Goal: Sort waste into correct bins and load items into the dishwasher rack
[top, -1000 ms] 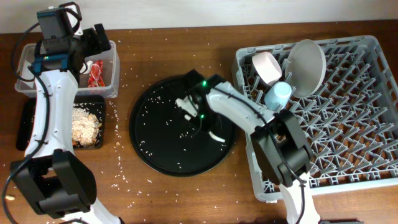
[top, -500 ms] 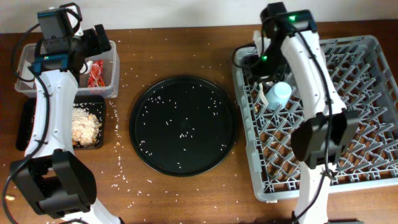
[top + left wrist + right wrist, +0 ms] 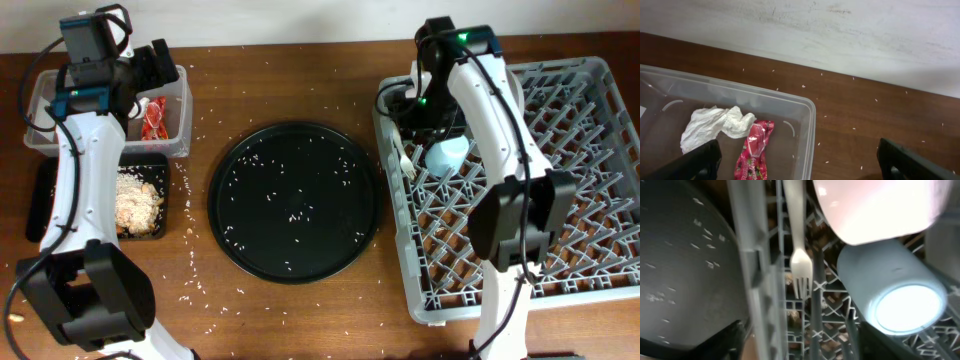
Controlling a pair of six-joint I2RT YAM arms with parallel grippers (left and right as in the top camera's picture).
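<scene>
I log napkin (image 3: 715,125) and wrapper (image 3: 754,150) in the far-left tub (image 3: 805,107) beneath my spread, empty left gripper (image 3: 799,150), scraps (image 3: 135,205) in the flat tray (image 3: 45,190), fork (image 3: 800,265), cup (image 3: 890,295) and bowl (image 3: 875,210) in the right-hand rack (image 3: 580,200), right gripper (image 3: 425,108) with its grip not tellable, and stray rice outstanding on the round tray (image 3: 240,160).

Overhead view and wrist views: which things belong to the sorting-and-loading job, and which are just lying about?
Job: clear tub, napkin, red wrapper, flat black tray, food scraps, rack, cup, bowl, fork.
Lying about: round black tray, stray rice grains.
</scene>
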